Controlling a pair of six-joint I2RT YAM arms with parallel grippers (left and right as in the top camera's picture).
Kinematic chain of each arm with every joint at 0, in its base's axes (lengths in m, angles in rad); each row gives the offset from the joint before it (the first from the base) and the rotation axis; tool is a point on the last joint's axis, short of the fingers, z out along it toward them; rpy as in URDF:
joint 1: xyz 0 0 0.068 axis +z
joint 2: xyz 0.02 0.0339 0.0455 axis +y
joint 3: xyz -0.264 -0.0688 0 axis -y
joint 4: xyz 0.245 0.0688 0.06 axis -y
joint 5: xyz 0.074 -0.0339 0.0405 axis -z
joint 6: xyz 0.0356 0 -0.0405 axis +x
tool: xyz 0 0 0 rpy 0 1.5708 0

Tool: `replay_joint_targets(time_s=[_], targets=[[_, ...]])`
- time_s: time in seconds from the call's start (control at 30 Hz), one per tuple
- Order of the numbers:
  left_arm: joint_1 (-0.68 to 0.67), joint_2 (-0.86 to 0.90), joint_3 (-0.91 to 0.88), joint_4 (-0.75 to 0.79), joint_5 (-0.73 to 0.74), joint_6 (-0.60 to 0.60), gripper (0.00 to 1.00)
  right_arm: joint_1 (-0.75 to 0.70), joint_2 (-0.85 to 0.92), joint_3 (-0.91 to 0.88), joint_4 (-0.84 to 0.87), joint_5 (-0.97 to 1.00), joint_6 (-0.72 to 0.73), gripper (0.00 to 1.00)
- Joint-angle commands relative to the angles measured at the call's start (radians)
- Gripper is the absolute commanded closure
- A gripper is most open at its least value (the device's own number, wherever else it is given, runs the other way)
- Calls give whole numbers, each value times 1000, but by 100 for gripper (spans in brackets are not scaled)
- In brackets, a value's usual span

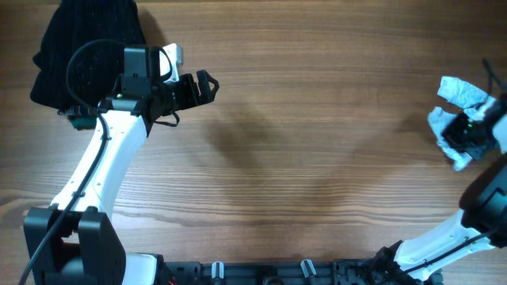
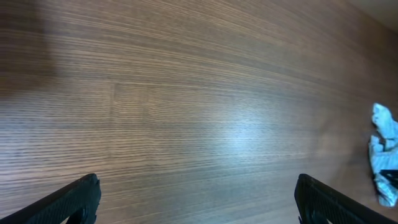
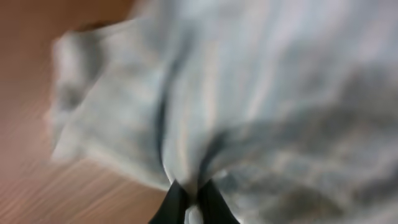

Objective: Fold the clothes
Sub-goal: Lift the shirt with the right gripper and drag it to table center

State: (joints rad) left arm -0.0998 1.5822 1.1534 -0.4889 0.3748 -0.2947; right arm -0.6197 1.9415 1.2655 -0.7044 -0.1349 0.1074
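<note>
Right pincer (image 3: 188, 200) pinches a fold of the pale striped garment (image 3: 261, 87) bunched ahead of it: the pickup step. Next, it probably needs spreading flat.

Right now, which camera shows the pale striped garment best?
Overhead: the garment shows sharp and nearly whole, pinched by the right end effector. Right wrist: blurred close-up. Left wrist: small, at frame edge.
</note>
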Motion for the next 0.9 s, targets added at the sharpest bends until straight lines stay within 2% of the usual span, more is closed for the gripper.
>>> replay_joint_targets(time_s=[0.0,0.3,0.4,0.5,0.73,0.87], targets=[[2,5,20,4,-77,-5,0,141,-110,124,-45,-86,-34,96],[84,5,20,2,-96,-5,0,505,-245,404,-180,-150,-28,96],[113,5,20,-3,-95,-5,0,588,-272,435,-174,-151,-4,96],[127,5,20,-13,-96,-5,0,631,-290,435,-173,-162,34,96],[132,5,20,1,-95,-5,0,713,-295,435,-285,-371,15,96],[132,5,20,7,-95,-5,0,777,-298,435,-319,-406,5,96]])
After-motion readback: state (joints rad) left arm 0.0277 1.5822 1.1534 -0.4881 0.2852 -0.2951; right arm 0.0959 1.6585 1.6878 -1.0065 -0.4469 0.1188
